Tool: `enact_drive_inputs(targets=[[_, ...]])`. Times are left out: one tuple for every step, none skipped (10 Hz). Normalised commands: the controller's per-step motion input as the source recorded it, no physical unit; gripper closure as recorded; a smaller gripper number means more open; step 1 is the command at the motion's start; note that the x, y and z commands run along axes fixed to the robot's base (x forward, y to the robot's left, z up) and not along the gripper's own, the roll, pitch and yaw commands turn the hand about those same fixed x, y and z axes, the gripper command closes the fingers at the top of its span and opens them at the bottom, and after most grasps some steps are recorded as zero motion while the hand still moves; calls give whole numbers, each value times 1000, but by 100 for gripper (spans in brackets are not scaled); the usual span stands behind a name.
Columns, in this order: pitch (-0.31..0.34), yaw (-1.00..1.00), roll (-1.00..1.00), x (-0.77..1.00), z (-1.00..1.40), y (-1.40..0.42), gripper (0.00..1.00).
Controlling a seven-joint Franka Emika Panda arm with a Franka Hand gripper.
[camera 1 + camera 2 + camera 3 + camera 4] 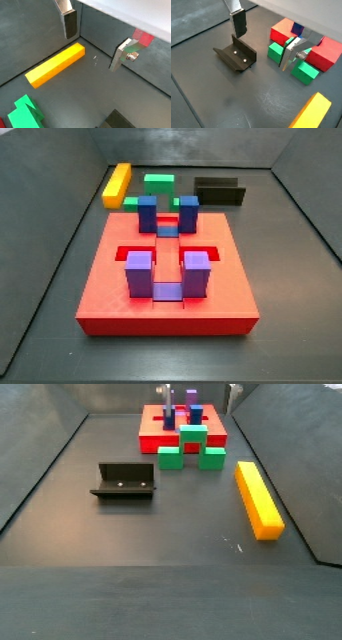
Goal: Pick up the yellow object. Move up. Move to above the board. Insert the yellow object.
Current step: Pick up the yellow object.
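**Risk notes: bar not yet picked, gripper hanging empty**

Gripper [95, 42] hangs above the dark floor w/ jaws set wide and nothing between the silver fingers [69, 25]; in both wrist views the plates stand well apart. Yellow object [56, 64] lies flat on the floor, untouched, off to one side of the fingers rather than between them. In a side view it [258, 499] runs along the floor edge near the wall, well apart from the board [160, 424].

What could go wrong, judging from this layout:

- Misaligned descent: the bar is not centred under the jaws, so coming straight down would likely land one finger on top of it, or nudge it askew.
- Off-centre grasp: the bar is long and narrow; pinched near an end it would prob. droop or twist on lift, spoiling the insertion.
- Wall clearance: the bar sits close to the floor edge (how close can't be told), so the outer finger may have little room.
- Clutter: green block [171, 457], the fixture [124, 482] and the purple and blue posts [164, 246] on the board [107, 298] all stand in or near the transfer path; a low carry could clip them.
- Insertion: the slots between the posts look snug, so a tilted bar would jam on the rim.
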Motion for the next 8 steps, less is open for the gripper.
enact_drive_inputs(targets=[[-20,-26,-20,-74,-51,0,0],[-67,-51,0,-203,-577,0,0],[-36,-74,69,-371,-823,-86,0],[-97,-149,147,-666,-780,-134,0],[-104,-197,174,-711,-786,-149,0],[-84,-351,170,-614,-794,-177,0],[-60,-443,204,-440,-640,-157,0],[-31,-466,197,-389,-517,-43,0]])
